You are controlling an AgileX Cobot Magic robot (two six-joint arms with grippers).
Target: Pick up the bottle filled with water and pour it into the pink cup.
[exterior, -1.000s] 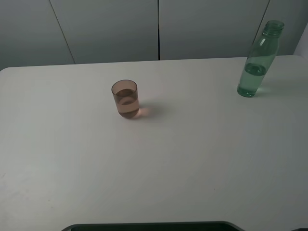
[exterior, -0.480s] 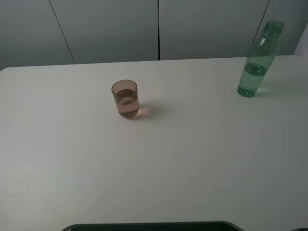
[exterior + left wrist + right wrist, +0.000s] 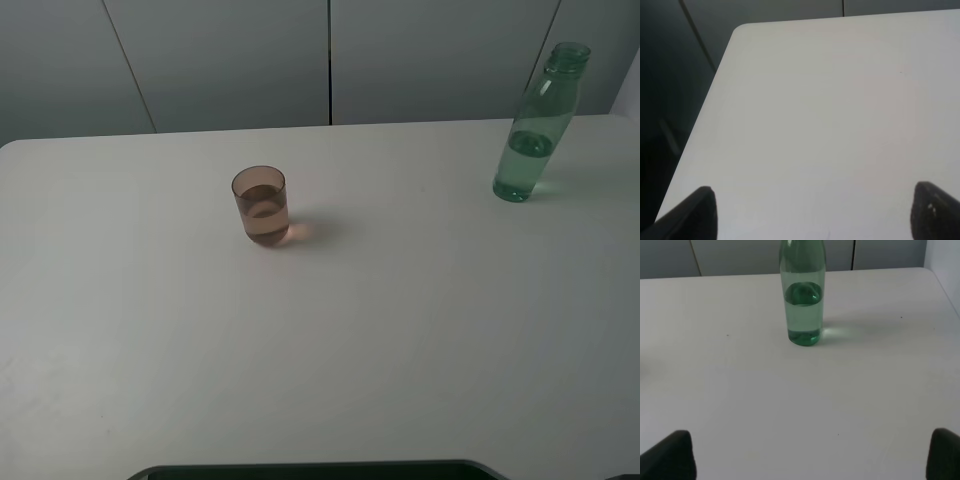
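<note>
Closest to me in the high view is a dark strip [image 3: 310,470] at the near edge of the table [image 3: 400,350]. The table is big, white and flat, with rounded corners. It is smooth and plain, with only a few tiny dark specks on it.

My left gripper [image 3: 812,212] looks out over a bare corner of the table. Its two dark fingertips [image 3: 695,212] sit far apart at the sides of the picture, so it is spread wide with nothing between them. Past that table corner the room looks dark.

My right gripper [image 3: 812,455] is spread wide too. Its black fingertips [image 3: 670,455] stand far apart and pinch nothing. The bottle [image 3: 802,295] is straight ahead of this gripper, well apart from it, with bare table in between. It stands upright and has clear water in its lower part. I cannot see its top in this view.

In the high view the pink cup [image 3: 262,207] stands upright left of the middle of the table. It has some liquid in it. The green bottle is well apart from the cup, near the far right corner of the table, and its neck is open with no cap.

Behind the table is a wall of grey panels [image 3: 220,60] with thin dark lines between them.
</note>
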